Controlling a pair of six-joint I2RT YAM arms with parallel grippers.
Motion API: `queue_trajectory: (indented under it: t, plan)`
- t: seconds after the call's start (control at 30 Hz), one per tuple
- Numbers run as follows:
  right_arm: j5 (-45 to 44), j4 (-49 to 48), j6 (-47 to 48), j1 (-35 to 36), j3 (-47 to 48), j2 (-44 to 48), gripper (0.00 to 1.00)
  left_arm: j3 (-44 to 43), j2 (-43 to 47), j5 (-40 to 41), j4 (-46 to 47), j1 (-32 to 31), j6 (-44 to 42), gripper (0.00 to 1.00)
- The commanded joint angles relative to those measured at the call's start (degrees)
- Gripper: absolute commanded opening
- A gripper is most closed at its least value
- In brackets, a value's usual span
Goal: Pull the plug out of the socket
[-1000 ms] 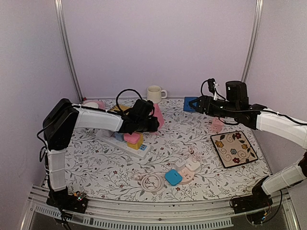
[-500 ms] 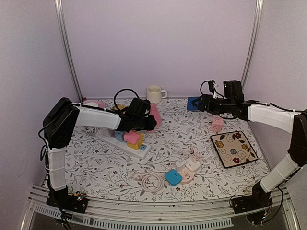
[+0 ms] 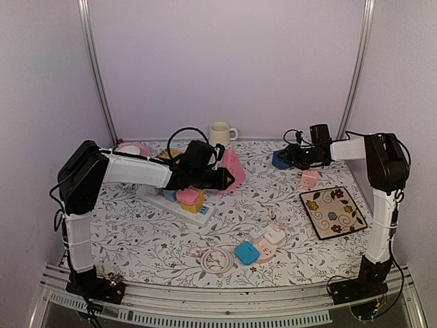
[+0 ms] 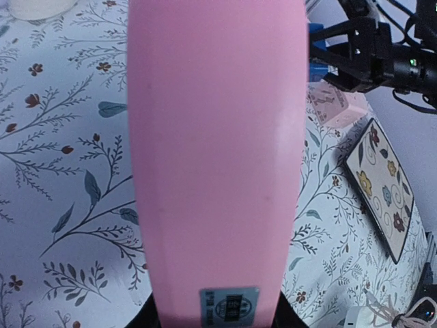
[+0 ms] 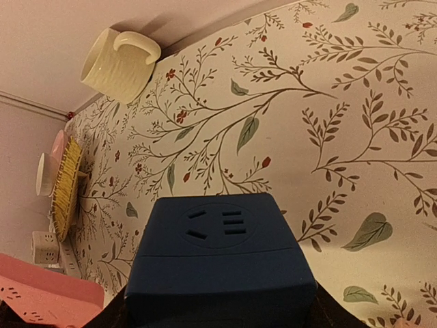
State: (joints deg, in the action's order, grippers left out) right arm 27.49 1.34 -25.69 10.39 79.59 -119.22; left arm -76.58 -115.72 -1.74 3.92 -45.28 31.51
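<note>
Two firm holds, well apart: blue plug cube (image 5: 218, 260) pinched in right gripper (image 3: 285, 160) over far tabletop (image 3: 136, 232); pink socket strip (image 4: 215, 157) clamped in left gripper (image 3: 217, 179), socket face turned rightward toward cube.

No legible text, brand or number in any view. Left wrist view, lower centre: a small pale sticker (image 4: 229, 304) on the pink power strip (image 4: 215, 150) carries a dark square mark and fine print, too blurred to read. Top view, left of centre: a small blue label (image 3: 204, 210) at the near end of the white power strip (image 3: 158, 197), too small to read.
</note>
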Motion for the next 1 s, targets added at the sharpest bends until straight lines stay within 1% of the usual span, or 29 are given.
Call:
queue_trajectory:
  t: [0.0, 0.07, 0.13, 0.23, 0.33, 0.4, 0.6, 0.77, 0.97]
  plan:
    - [2.7, 0.5, -0.1, -1.2, 4.9, -2.4, 0.42, -1.9, 2.1, -4.6, 2.3, -0.7, -0.9, 0.0]
    - [2.0, 1.0, -0.1, -1.5, 5.1, -2.8, 0.55, -2.5, 1.6, -5.4, 2.3, -0.7, -0.9, 0.0]
    - [0.9, 1.6, 0.2, -1.7, 5.2, -2.5, 0.66, -3.5, 0.7, -6.3, 2.1, -0.8, -0.9, 0.0]
    - [-1.0, 2.8, 1.1, -1.7, 5.4, -2.0, 0.76, -5.4, -1.0, -7.0, 1.1, -0.7, -1.1, 0.0]
    - [-2.7, 4.1, 2.1, -1.7, 5.8, -1.2, 0.83, -7.7, -2.7, -7.0, -0.2, -0.6, -1.5, 0.0]
    - [-4.0, 5.1, 2.7, -1.7, 6.1, -0.7, 0.86, -9.4, -3.9, -6.9, -1.0, -0.4, -1.8, 0.0]
    - [-7.7, 6.9, 4.4, -1.7, 4.8, 3.1, 0.89, -15.0, -8.0, -6.6, -3.6, 1.3, -2.1, 0.0]
    - [-10.3, 6.7, 5.8, -0.8, 0.0, 9.1, 0.91, -19.8, -12.4, -7.0, -5.1, 3.2, -2.0, 0.0]
    - [-14.2, 4.9, 6.7, 2.9, -8.2, 18.0, 0.96, -26.9, -19.1, -8.6, -7.2, 6.1, -1.4, 0.0]
